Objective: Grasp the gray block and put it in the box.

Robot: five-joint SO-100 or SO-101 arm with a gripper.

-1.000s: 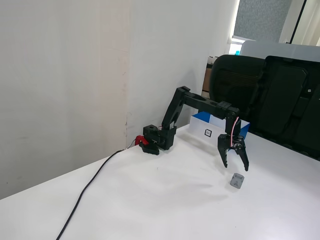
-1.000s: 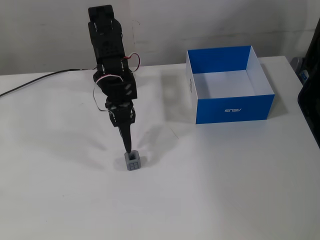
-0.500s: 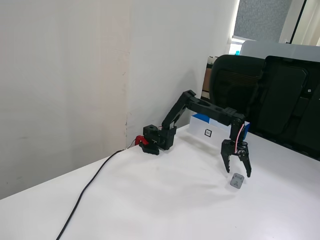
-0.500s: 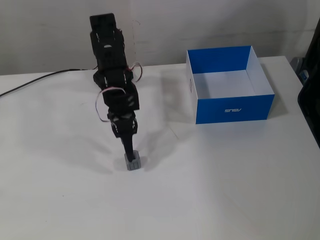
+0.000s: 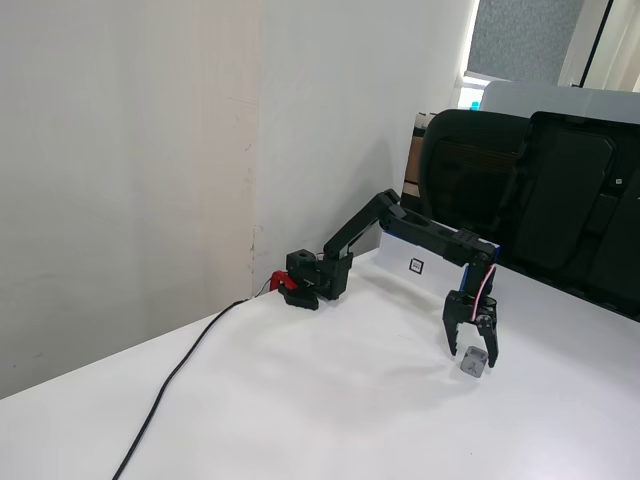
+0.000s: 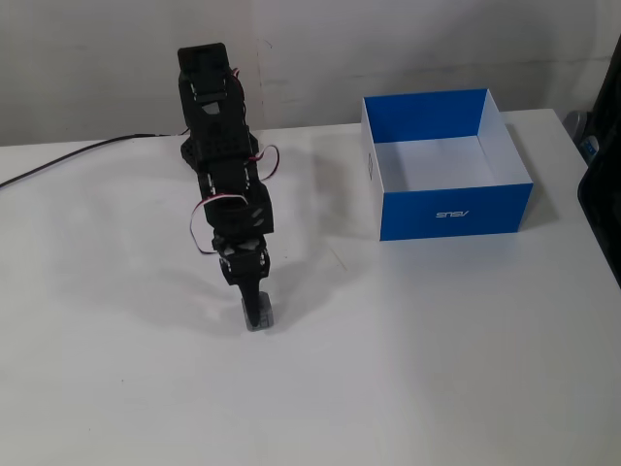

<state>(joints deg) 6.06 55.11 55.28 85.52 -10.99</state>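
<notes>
Grab step now: black two-finger gripper [image 5: 472, 354] w/ jaws open, down around small gray cube block [image 5: 474, 361] on table, needs to squeeze shut, then lift to blue-white cardboard box [image 6: 456, 209].

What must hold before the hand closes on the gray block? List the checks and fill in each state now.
1. Hand open: ok, fingers spread in a fixed view.
2. Small matte gray cube between the fingers: cannot tell; it sits at the fingertips, slightly toward one finger.
3. Cube resting on the white table: ok.
4. Shallow blue-and-white cardboard box open on top, nothing inside: ok.
5. Table between cube and box bare: ok.
</notes>
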